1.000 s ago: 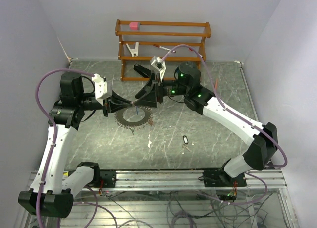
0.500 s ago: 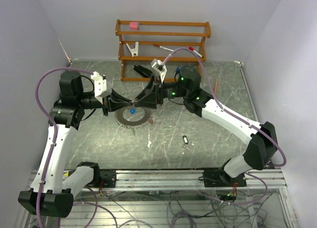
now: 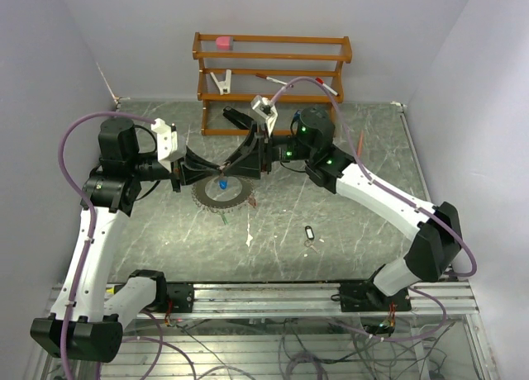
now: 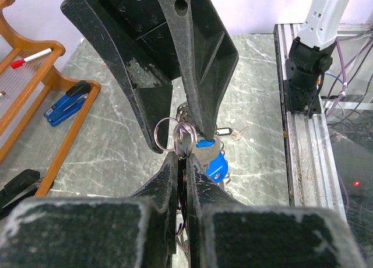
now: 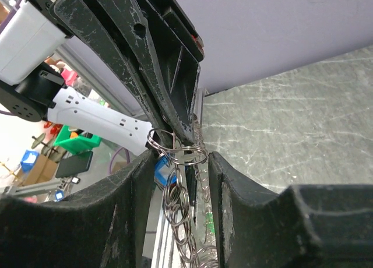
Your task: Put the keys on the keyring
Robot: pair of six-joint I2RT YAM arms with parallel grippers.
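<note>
Above the keyring [image 3: 216, 200], left pincer [image 4: 185, 160] nips the light, likely slippery blue-tagged key [image 4: 213, 165] by its flat head; right pincer [image 5: 176, 162] clamps a stiff small ring [image 4: 169, 134].

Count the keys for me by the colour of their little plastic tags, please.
Blue-tagged key: 1
Black-tagged key: 1
Total: 2 for sure. A red speck and a green speck by the keyring may be more tags, but they are too small to tell.
</note>
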